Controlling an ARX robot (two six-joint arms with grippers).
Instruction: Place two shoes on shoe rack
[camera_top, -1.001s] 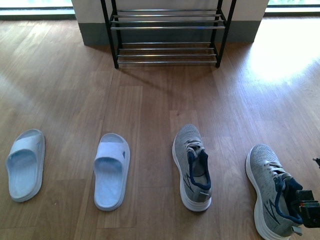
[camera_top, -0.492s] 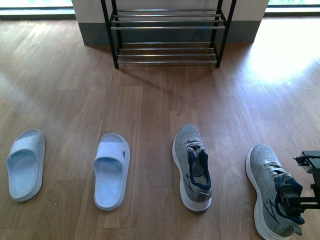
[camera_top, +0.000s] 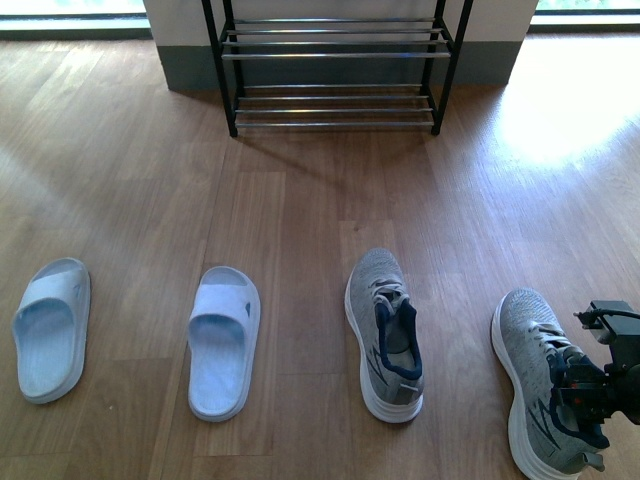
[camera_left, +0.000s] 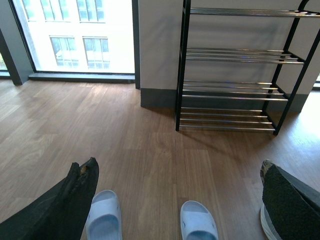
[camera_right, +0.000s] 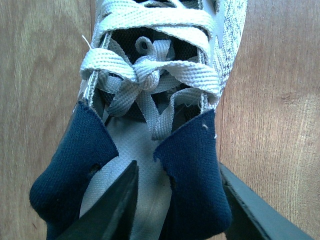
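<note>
Two grey knit sneakers lie on the wood floor, one in the middle (camera_top: 385, 335) and one at the right (camera_top: 535, 375). My right gripper (camera_top: 592, 392) hangs over the right sneaker's heel. In the right wrist view it (camera_right: 177, 192) is closing, one finger inside the shoe opening and the other outside, with the navy collar (camera_right: 192, 170) between them. Both pale blue slides (camera_top: 50, 328) (camera_top: 224, 340) lie at the left. The shoe rack (camera_top: 335, 65) stands against the far wall, its chrome tiers bare. My left gripper (camera_left: 179, 167) is open, high over the floor, with the slides (camera_left: 199, 225) below it.
A grey wall base (camera_top: 185, 68) runs behind the rack. Large windows (camera_left: 80, 35) reach the floor to the rack's left. Bare wood floor (camera_top: 320, 200) lies between the shoes and the rack.
My right gripper has come up from the lower right corner and moved over the right sneaker's heel. The shoes have not moved.
</note>
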